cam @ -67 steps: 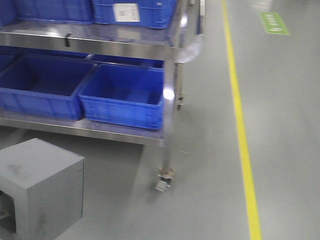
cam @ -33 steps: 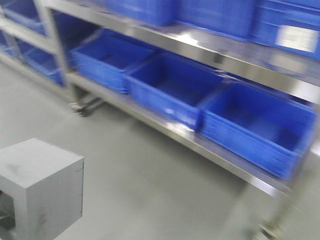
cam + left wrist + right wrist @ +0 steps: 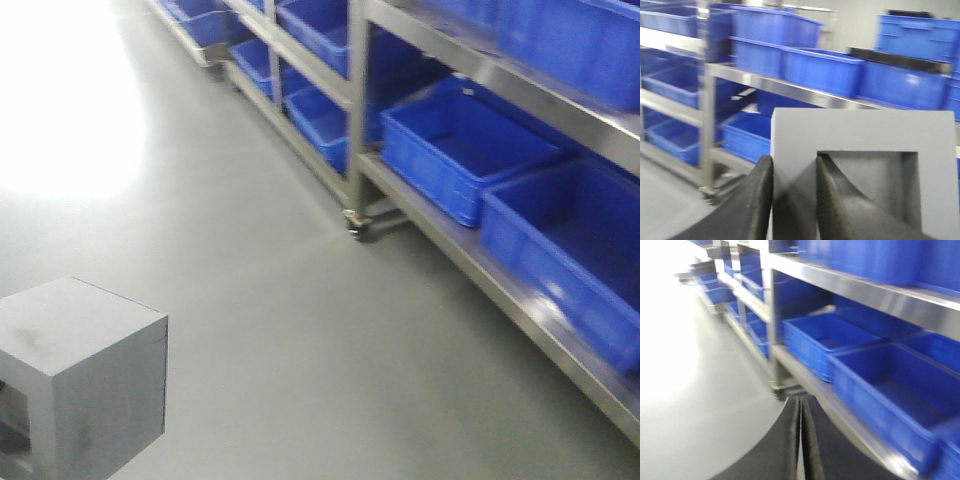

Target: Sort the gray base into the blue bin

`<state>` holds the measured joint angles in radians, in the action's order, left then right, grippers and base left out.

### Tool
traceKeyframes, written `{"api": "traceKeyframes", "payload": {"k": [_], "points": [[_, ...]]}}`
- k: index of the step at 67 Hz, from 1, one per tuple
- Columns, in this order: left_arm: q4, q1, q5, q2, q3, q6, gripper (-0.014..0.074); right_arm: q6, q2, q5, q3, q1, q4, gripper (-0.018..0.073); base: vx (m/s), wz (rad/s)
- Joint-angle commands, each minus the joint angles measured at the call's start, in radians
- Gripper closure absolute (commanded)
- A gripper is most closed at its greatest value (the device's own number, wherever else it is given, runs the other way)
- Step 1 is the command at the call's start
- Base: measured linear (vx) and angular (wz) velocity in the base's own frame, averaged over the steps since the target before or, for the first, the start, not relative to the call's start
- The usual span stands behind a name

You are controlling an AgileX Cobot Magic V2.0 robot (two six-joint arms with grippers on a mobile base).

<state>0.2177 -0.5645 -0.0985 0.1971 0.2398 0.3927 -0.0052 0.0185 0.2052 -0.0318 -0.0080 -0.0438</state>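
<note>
The gray base [image 3: 80, 370] shows at the lower left of the front view, held up off the floor. In the left wrist view it fills the lower right, its square recess [image 3: 875, 185] facing the camera. My left gripper [image 3: 794, 160] is shut on the gray base, pinching the wall beside the recess: one finger outside the block, one inside the recess. Several blue bins sit on steel racks; the closest is a deep blue bin [image 3: 465, 150] on the low shelf. My right gripper [image 3: 800, 400] is shut with nothing in it, above the floor beside the rack.
A long steel rack [image 3: 352, 110] on castors [image 3: 358, 228] runs along the right, loaded with blue bins on each shelf. Grey floor [image 3: 280, 330] spreads to the left, with a bright glare patch [image 3: 60, 100] at the upper left.
The view has swung round: the rack slid from straight ahead to the right side, and the yellow floor line is gone. The gray base keeps its place in the left gripper.
</note>
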Motion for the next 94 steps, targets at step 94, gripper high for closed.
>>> {"api": "traceKeyframes", "payload": {"k": [94], "points": [[-0.004,-0.005,0.110,0.006,0.031,0.006,0.0603,-0.007,0.008,-0.081,-0.005,0.003,-0.009,0.0564,0.31,0.36]]}}
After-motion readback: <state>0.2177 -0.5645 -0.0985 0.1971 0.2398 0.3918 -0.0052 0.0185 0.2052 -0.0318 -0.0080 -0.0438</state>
